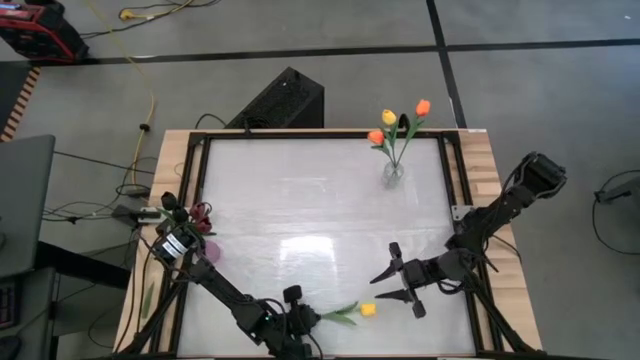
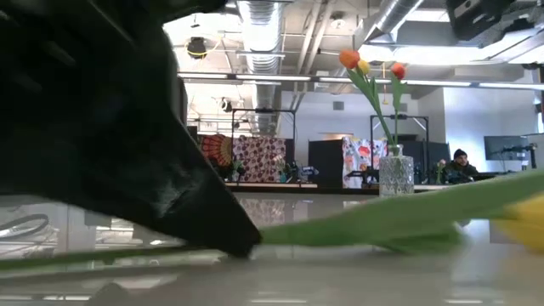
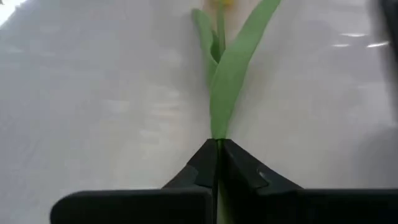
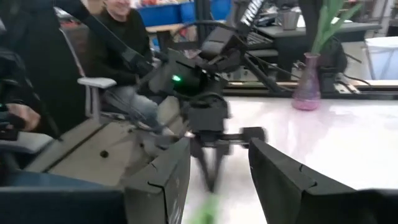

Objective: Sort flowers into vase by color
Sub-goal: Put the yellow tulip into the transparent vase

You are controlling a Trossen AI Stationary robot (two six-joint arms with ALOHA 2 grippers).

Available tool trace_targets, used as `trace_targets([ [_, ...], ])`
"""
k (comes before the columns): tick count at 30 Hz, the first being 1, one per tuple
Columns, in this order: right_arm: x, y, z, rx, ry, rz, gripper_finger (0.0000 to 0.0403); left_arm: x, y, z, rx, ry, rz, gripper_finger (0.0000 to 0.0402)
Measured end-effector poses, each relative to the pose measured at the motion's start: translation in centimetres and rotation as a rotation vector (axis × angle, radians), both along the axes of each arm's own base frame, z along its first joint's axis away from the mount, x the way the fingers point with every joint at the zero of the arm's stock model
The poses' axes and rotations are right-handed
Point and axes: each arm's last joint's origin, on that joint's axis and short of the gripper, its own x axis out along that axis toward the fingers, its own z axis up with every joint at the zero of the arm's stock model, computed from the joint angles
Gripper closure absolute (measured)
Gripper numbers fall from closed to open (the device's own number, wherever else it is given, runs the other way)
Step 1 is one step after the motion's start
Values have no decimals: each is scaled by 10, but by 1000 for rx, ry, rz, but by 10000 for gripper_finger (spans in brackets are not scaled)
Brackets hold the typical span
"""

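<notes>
Yellow tulip [image 1: 367, 310] lies flat on table [image 1: 300, 200] near front edge. Left gripper [image 3: 217, 163] pinched tight on stem just below leaves. Right gripper [image 1: 400, 280] just beside, fingers apart, empty. Tulip likely light, stem thin and bendy; grip stem, spare head.
</notes>
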Motion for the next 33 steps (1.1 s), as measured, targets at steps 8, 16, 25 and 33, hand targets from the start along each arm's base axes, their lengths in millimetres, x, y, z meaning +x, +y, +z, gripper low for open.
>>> trace_targets([
  [8, -16, 18, 6, 92, -27, 125, 212, -3, 9, 46, 105, -133, 81, 401],
  [16, -21, 23, 6, 42, -50, 155, 212, -12, 14, 85, 181, -239, 142, 401],
  [25, 5, 27, -14, -17, -38, 113, 212, -24, 19, 125, 253, -367, 242, 401],
  [33, 65, 37, -33, -141, -49, 11, 212, -25, 27, 141, 303, -453, 356, 401],
])
